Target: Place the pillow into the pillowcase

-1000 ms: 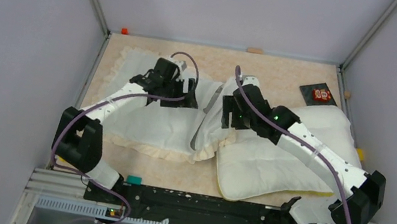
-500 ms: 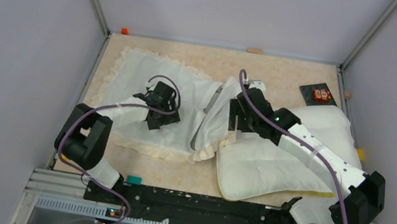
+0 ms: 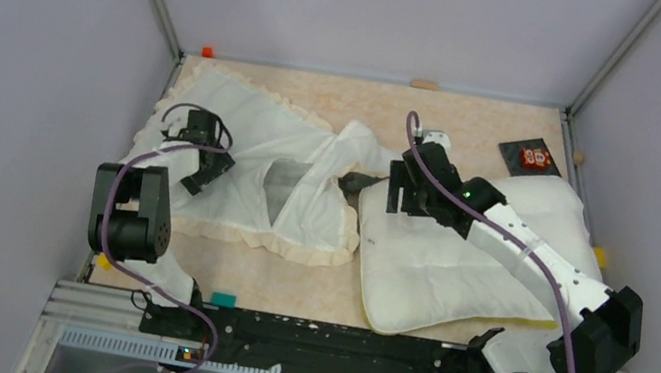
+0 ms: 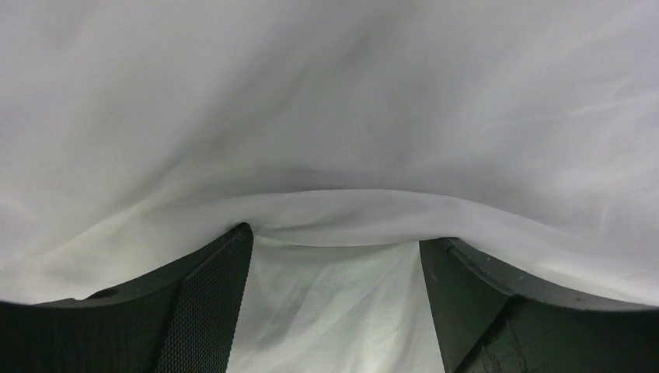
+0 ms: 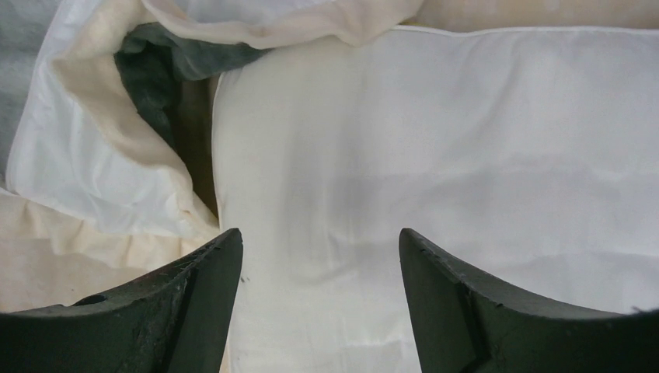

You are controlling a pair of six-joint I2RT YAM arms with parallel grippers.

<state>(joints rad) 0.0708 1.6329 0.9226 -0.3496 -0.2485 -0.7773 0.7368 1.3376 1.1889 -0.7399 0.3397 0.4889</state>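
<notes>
Fabric of the pillowcase (image 4: 326, 101) is filling the left wrist view and hiding everything else. A fold is draping across the tips of the left gripper (image 4: 334, 311), whose fingers (image 4: 206, 311) are standing wide apart with cloth between them and nothing pinched. In the top view that gripper is sitting on the case's left part, its tips hard to make out under its own body. That view is showing the whole case spread at left-centre, its frilled edge just beside the pillow (image 3: 466, 260), which is lying at right and partly covered by the right arm. The right gripper (image 5: 319, 311) is poised over the pillow's far left corner, fingers spread wide, holding nothing. Whether it is touching the pillow is unclear. Both its wrist view and the top view are showing the case's dark mouth (image 5: 155, 70) gaping beside that corner.
</notes>
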